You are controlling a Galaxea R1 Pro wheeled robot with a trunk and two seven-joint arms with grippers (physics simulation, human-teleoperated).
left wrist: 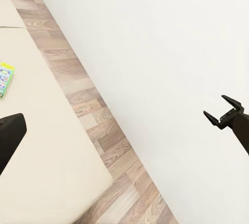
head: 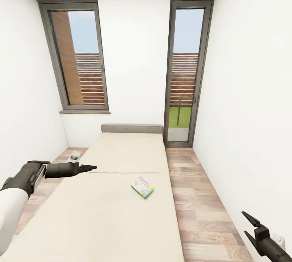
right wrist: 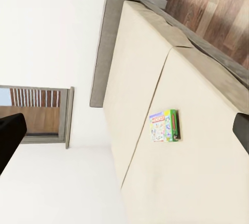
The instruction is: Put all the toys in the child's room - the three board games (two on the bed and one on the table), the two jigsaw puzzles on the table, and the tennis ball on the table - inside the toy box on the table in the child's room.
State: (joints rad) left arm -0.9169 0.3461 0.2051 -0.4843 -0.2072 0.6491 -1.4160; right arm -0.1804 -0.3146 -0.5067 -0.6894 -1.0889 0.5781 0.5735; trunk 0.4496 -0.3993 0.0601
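Left pincer [head: 92,167] over bed [head: 121,152] edge

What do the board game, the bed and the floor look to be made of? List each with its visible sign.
Board game: probably printed cardboard, a flat box with a bright cartoon cover and green edge.
Bed: beige matte mattress, likely fabric, with a seam across it; the grey headboard looks matte too, material unclear.
Floor: wood planks or wood-look laminate, showing grain and plank joints.
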